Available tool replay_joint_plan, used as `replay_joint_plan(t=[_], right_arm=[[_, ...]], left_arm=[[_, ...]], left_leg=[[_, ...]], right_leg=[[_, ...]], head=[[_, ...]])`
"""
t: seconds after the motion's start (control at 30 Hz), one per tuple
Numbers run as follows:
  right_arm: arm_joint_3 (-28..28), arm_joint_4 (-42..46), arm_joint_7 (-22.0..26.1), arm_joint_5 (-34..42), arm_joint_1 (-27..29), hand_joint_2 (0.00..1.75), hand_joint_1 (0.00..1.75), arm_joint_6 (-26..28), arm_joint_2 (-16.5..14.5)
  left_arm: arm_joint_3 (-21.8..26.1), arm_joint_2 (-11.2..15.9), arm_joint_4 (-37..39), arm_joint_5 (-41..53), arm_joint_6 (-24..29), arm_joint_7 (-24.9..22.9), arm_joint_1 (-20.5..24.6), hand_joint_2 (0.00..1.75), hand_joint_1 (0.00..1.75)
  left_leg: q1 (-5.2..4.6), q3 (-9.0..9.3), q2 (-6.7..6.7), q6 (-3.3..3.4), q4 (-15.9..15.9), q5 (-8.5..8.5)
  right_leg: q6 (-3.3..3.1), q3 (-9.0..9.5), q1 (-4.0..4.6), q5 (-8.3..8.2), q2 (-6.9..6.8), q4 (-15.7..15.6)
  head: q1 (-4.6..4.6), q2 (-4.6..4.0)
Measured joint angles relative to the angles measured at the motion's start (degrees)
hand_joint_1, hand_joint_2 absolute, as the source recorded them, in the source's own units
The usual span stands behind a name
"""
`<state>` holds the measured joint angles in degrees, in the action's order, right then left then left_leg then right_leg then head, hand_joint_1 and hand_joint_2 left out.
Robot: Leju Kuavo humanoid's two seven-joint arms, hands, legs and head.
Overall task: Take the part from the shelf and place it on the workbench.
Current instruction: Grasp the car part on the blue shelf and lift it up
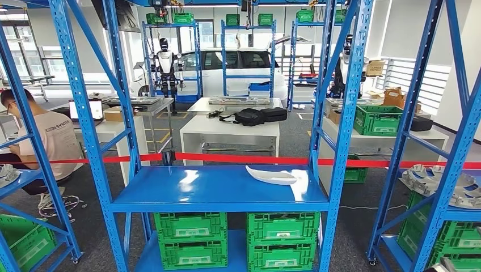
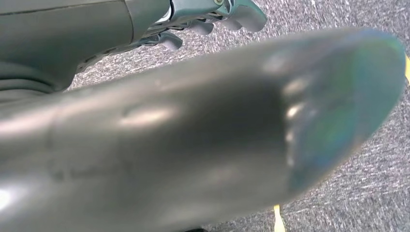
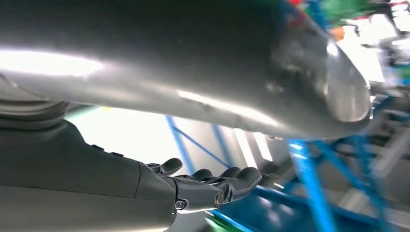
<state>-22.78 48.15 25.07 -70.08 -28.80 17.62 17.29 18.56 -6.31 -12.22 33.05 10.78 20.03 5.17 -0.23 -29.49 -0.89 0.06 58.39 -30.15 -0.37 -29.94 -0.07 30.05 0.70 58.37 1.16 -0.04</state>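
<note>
1. Blue steel rack with a flat blue middle shelf (image 1: 215, 190) stands dead ahead in the head view; uprights and diagonal braces frame it on both sides.
2. White car (image 1: 238, 71) parked at the back of the hall, behind more blue racks.
3. White workbench (image 1: 230, 133) sits beyond the rack, past a red barrier tape (image 1: 227, 158) stretched across the aisle. A black bag (image 1: 252, 116) lies on top of it.
4. Green plastic crates (image 1: 190, 238) are stacked in two columns on the bottom level, directly under the blue shelf.
5. Person in a light T-shirt (image 1: 48, 139) is seated at the left, facing away from a laptop.
6. Another humanoid robot (image 1: 165, 65) stands far back, left of the car.
7. Task item: white curved moulded plastic part (image 1: 273, 175) lies flat on the right portion of the middle shelf, near the right-hand upright. Nothing is touching it.
8. Right hand (image 3: 208, 186), right wrist view: dark fingers only slightly curled, spread apart, holding nothing; blue rack members are blurred behind it.
9. Left hand (image 2: 212, 19), left wrist view: grey fingers loosely apart over grey carpet floor (image 2: 338, 203), nothing in its grasp.
</note>
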Motion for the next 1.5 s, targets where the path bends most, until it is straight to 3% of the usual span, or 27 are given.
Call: replay_joint_plan(t=[0.27,0.83,1.13,1.27,1.33,1.37,1.43,1.47,1.5], right_arm=[[12.66,4.9,-2.65,-3.39,-1.32,0.0,0.0,-0.02,-1.44],[45.3,9.51,-10.59,-16.68,-5.17,0.0,0.0,-0.31,-9.13],[51.17,9.45,-13.47,-18.62,-5.18,0.0,0.0,-0.6,-9.89],[51.67,9.45,-13.73,-18.61,-5.23,0.0,0.0,-0.63,-10.01],[51.75,9.46,-13.8,-18.59,-5.43,0.0,0.0,-0.62,-10.05],[51.78,9.46,-13.82,-18.57,-5.52,0.0,0.0,-0.62,-10.07],[51.95,9.36,-14.14,-18.63,-5.5,0.0,0.0,-0.66,-10.09],[52.05,9.28,-14.55,-18.67,-5.39,0.0,0.0,-0.66,-10.1],[52.11,9.2,-15.12,-18.73,-5.29,0.0,0.0,-0.64,-10.1]], left_arm=[[0.0,-0.16,0.0,0.5,-0.57,0.27,0.05,0.0,0.0],[0.57,-0.21,0.02,2.54,-3.74,-0.98,0.39,0.0,0.0],[1.26,-0.16,0.07,2.95,-4.79,-2.04,0.5,0.0,0.0],[1.45,-0.11,0.07,2.95,-4.8,-2.02,0.55,0.0,0.0],[1.47,-0.14,0.07,2.95,-4.81,-1.99,0.67,0.0,0.0],[1.48,-0.16,0.07,2.95,-4.81,-1.97,0.71,0.0,0.0],[1.49,-0.16,0.09,2.95,-4.81,-1.96,0.76,0.0,0.0],[1.5,-0.16,0.12,2.95,-4.81,-1.96,0.75,0.0,0.0],[1.52,-0.16,0.15,2.95,-4.81,-1.96,0.74,0.0,0.0]], left_leg=[[0.01,-0.07,-0.25,-0.04,-0.03,0.04],[0.11,-0.06,-0.32,-0.19,-0.07,0.14],[-0.2,-0.18,-0.32,-0.04,0.19,0.05],[-0.11,-0.18,-0.22,0.52,-0.21,0.34],[0.4,0.16,-0.07,1.07,-1.08,0.82],[0.62,0.3,0.02,1.26,-1.4,0.98],[0.71,0.29,0.13,1.35,-1.47,0.94],[0.76,0.29,0.15,1.3,-1.43,0.84],[0.86,0.34,0.14,1.16,-1.35,0.69]], right_leg=[[-0.01,0.06,0.02,0.01,-0.29,0.01],[-0.02,0.04,0.12,0.02,-0.32,0.03],[0.13,0.01,-0.32,-0.08,-0.32,-0.07],[0.6,-0.11,-0.39,-0.24,-0.29,-0.32],[0.96,-1.19,-0.28,0.66,-0.32,1.48],[1.14,-2.66,-0.31,1.75,-0.34,4.06],[1.54,-7.29,-0.57,4.33,-0.37,11.97],[1.71,-9.52,-0.76,4.89,-0.37,15.28],[1.87,-11.0,-0.95,4.36,-0.39,16.77]], head=[[-0.04,0.0],[-0.04,0.0],[-0.04,0.0],[-0.05,0.0],[0.02,0.0],[0.07,0.0],[0.15,0.0],[0.17,0.0],[0.17,0.0]])
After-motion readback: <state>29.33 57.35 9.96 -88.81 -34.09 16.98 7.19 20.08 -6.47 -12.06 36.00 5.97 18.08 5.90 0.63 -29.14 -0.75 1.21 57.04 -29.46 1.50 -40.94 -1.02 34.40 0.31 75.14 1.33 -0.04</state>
